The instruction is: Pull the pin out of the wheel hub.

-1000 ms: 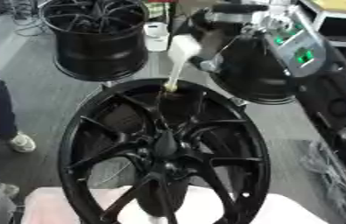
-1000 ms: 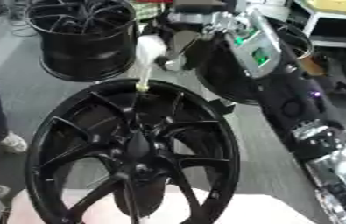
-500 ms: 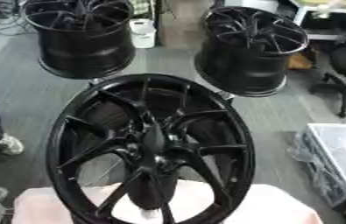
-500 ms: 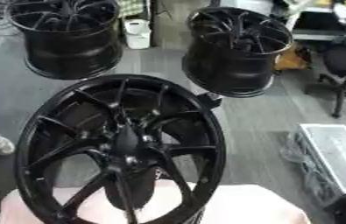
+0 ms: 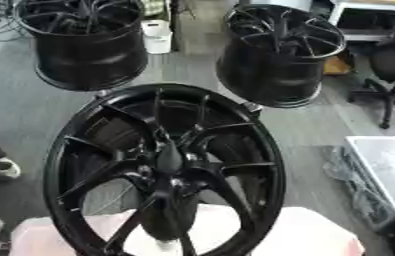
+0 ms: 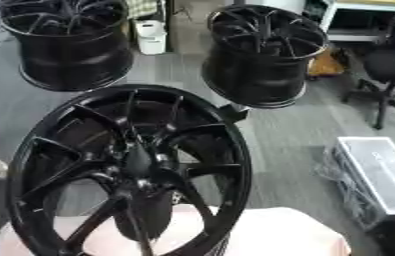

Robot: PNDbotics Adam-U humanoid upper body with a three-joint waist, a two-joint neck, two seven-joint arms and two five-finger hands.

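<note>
Left eye view: a glossy black spoked wheel hub (image 5: 167, 170) fills the centre; neither hand shows anywhere.

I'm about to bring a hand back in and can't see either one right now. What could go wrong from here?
1. Neither hand shows in either view, so the reach starts blind and could knock the near wheel, which lies face up, tilted, over a pale pink surface.
2. No pin is clear at the hub; you might grab a spoke.
3. Two more wheels stand close behind.
</note>
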